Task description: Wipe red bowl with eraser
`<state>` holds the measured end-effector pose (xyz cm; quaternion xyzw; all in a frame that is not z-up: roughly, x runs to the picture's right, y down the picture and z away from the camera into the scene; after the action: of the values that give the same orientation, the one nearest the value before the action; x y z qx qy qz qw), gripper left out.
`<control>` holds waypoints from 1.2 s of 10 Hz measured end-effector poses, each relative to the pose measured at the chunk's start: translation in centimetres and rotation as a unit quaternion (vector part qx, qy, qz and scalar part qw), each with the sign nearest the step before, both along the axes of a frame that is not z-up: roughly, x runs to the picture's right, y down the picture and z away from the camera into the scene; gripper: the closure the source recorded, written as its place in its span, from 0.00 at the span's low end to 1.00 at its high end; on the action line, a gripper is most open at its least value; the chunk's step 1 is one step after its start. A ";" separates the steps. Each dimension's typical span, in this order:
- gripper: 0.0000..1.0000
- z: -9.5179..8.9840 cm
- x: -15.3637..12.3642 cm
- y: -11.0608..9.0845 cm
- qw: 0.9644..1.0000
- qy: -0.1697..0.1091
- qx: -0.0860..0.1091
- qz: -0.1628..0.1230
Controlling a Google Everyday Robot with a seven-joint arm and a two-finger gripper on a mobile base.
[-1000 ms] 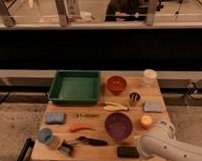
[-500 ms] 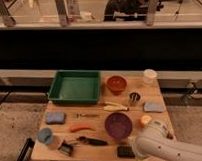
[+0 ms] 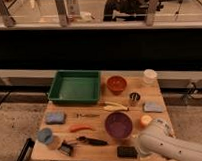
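Gripper seemingly beside eraser, red bowl well apart

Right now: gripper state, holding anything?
Gripper: cannot be told; it is low at front right, beside the flat black rectangular eraser.

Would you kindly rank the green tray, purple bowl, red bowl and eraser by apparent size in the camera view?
1. green tray
2. purple bowl
3. red bowl and eraser: similar, eraser nearer, so unranked.
The gripper sits front right, beside the eraser.
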<state>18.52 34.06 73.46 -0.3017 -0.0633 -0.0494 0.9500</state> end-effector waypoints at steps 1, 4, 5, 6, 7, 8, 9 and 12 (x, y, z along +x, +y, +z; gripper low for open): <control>0.40 0.1 0.2 0.1 1.000 0.002 -0.001 0.003; 0.65 0.3 0.3 0.4 1.000 0.004 -0.004 0.003; 0.68 0.3 0.3 0.5 1.000 0.003 -0.004 0.003; 0.75 0.1 0.2 0.4 1.000 0.002 -0.003 0.004; 0.86 -0.4 0.1 -0.1 1.000 0.000 0.001 0.005; 0.92 -1.2 0.1 -1.1 1.000 -0.003 0.006 0.007; 0.94 -2.0 0.2 -2.0 1.000 -0.005 0.009 0.007; 1.00 -4.8 1.6 -5.1 1.000 -0.009 0.015 0.007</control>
<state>20.14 28.98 68.63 -0.2865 -0.0730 -0.0463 0.9542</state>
